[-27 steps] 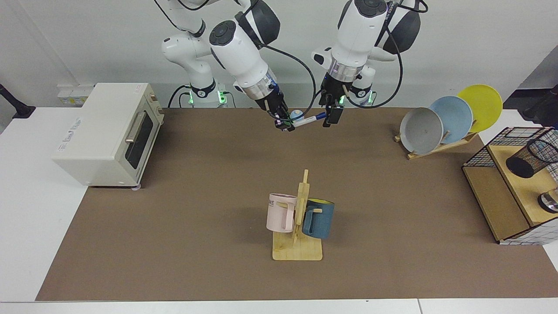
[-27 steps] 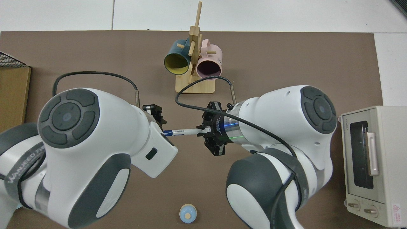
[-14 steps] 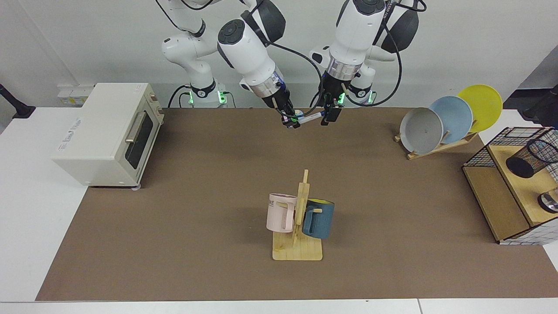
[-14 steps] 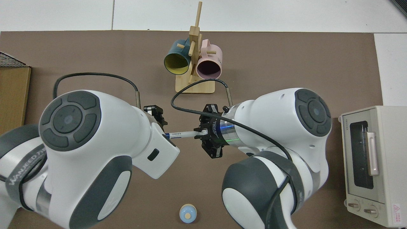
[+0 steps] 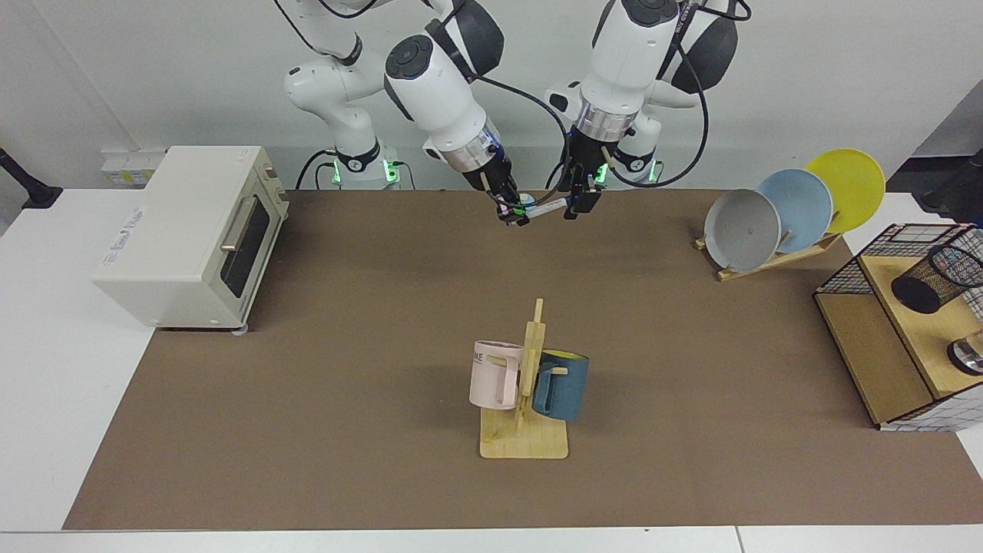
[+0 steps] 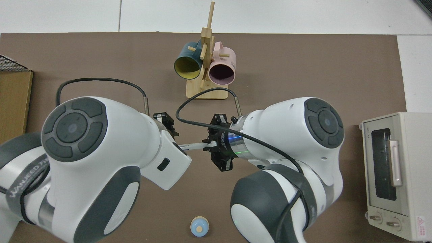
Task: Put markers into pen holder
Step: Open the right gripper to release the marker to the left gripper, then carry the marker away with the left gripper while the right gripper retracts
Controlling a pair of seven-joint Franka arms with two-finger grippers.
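The slim white marker pen with a dark blue cap point(image 5: 547, 207) hangs in the air above the far edge of the brown table mat point(image 5: 369, 322), lying nearly level between the two grippers. The right gripper point(image 5: 513, 216) has its fingers closed on the marker's tail end, and the left gripper point(image 5: 580, 204) has its fingers around the capped end (whether they press on it or merely flank it, I cannot tell). In the top view only a short white stretch of the marker point(image 6: 194, 146) shows between the two wrists. The small black wire-mesh cylindrical pen holder point(image 5: 933, 279) sits tilted on the wooden shelf inside a black wire-grid basket point(image 5: 852, 273) at the mat's edge, well apart from the marker. Near the front stands a wooden mug tree point(image 5: 530, 399) with a pink mug point(image 5: 493, 374) and a dark blue mug point(image 5: 562, 385); a cream toaster oven point(image 5: 188, 234) sits on the mat's opposite side from the basket.
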